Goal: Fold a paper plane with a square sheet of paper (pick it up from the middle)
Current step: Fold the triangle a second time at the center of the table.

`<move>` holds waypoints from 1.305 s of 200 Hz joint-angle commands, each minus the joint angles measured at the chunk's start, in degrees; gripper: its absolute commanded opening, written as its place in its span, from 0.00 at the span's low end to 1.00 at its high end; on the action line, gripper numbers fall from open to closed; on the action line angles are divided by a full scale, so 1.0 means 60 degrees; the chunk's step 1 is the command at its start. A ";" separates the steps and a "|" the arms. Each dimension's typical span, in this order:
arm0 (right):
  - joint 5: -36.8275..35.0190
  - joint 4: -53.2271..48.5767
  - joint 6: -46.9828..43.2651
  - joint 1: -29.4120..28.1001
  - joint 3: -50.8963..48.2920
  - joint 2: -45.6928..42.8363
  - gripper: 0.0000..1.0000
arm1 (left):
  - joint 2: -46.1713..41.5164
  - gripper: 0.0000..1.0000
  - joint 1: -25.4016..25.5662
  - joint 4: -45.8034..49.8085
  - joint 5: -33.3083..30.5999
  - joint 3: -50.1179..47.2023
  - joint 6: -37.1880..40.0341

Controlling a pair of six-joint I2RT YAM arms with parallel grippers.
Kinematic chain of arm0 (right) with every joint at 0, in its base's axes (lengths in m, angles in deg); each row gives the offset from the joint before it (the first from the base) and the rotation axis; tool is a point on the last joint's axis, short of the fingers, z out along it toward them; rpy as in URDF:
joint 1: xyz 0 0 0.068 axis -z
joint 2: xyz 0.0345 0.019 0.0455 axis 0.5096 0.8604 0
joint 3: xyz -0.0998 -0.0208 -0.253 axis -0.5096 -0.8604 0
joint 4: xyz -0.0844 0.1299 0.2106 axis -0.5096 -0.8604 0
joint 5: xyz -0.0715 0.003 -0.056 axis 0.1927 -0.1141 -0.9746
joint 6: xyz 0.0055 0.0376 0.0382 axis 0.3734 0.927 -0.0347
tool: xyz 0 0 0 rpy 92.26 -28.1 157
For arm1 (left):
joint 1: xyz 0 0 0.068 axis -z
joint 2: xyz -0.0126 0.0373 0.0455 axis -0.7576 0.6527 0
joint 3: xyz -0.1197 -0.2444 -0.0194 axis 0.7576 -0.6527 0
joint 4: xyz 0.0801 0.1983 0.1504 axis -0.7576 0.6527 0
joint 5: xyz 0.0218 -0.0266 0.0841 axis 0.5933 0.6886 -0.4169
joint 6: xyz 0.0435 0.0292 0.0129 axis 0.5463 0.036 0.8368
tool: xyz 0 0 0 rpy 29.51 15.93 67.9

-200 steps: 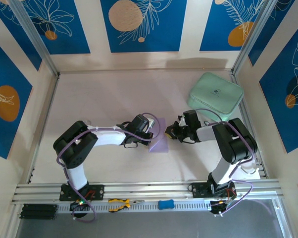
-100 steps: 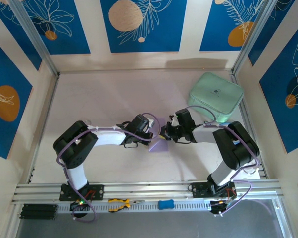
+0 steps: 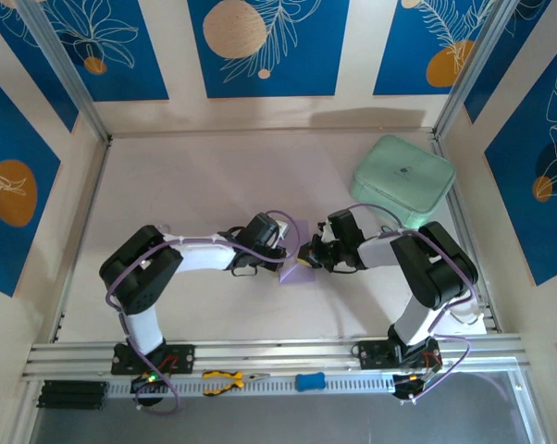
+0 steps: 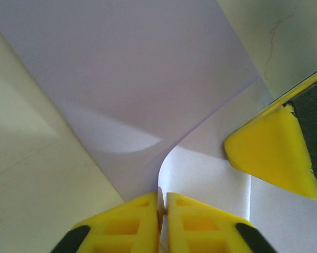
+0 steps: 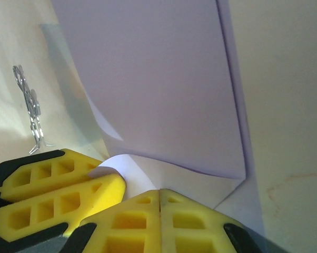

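Paper sheet (image 4: 137, 79) — edge pinched in left pincer (image 4: 162, 199); right pincer (image 5: 159, 197) alongside.

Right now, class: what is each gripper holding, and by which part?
Both hold the lavender sheet of paper: the left gripper pinches its curled-up edge, the right gripper the same edge.

The square sheet of paper (image 4: 137, 79) lies on the table (image 4: 37, 174) and stretches away in front of the left gripper (image 4: 162, 208). Its near edge curls up between the two fingertips. To the right of them, one finger (image 4: 274, 150) of the right gripper (image 5: 159, 203) sits on the sheet. From the right gripper's fingertips the sheet lies ahead, and the left fingers (image 5: 58, 184) are just to their left. The case (image 3: 403, 178) stands behind and to the right of the right fingers, well apart from the sheet.
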 commanded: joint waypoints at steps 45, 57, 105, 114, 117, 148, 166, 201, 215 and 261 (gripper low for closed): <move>-0.0356 -0.1114 -0.0362 0.0213 -0.0078 0.0174 0.04 | -0.1583 0.41 -0.0066 0.1824 -0.0148 0.0572 -0.0396; -0.0368 -0.1108 -0.0335 0.0214 -0.0061 0.0158 0.04 | -0.1790 0.34 -0.0067 0.1694 0.0342 0.0479 -0.0509; -0.0353 -0.1188 -0.0348 0.0214 -0.0071 0.0133 0.04 | -0.1379 0.07 0.0017 0.1162 0.3181 0.0500 -0.0563; -0.0352 -0.1179 -0.0350 0.0207 -0.0069 0.0147 0.04 | -0.1104 0.06 0.0029 0.1125 0.3553 0.0550 -0.0582; -0.0346 -0.1180 -0.0348 0.0215 -0.0077 0.0142 0.04 | -0.1012 0.06 0.0028 0.1104 0.3659 0.0578 -0.0600; -0.0313 -0.1174 -0.0344 0.0206 -0.0060 0.0165 0.04 | -0.0270 0.05 0.0044 0.0737 0.4206 0.0746 -0.0904; -0.0313 -0.1174 -0.0334 0.0208 -0.0039 0.0177 0.03 | -0.0010 0.05 0.0058 0.0716 0.4378 0.0875 -0.0912; -0.0299 -0.1192 -0.0345 0.0190 -0.0045 0.0170 0.04 | 0.0316 0.06 0.0058 0.0785 0.4219 0.0922 -0.0840; -0.0295 -0.1224 -0.0344 0.0195 -0.0077 0.0176 0.04 | 0.0430 0.06 0.0058 0.0763 0.4166 0.0936 -0.0822; -0.0322 -0.1276 -0.0362 0.0200 -0.0120 0.0177 0.04 | 0.0698 0.06 0.0059 0.0837 0.3996 0.0763 -0.0809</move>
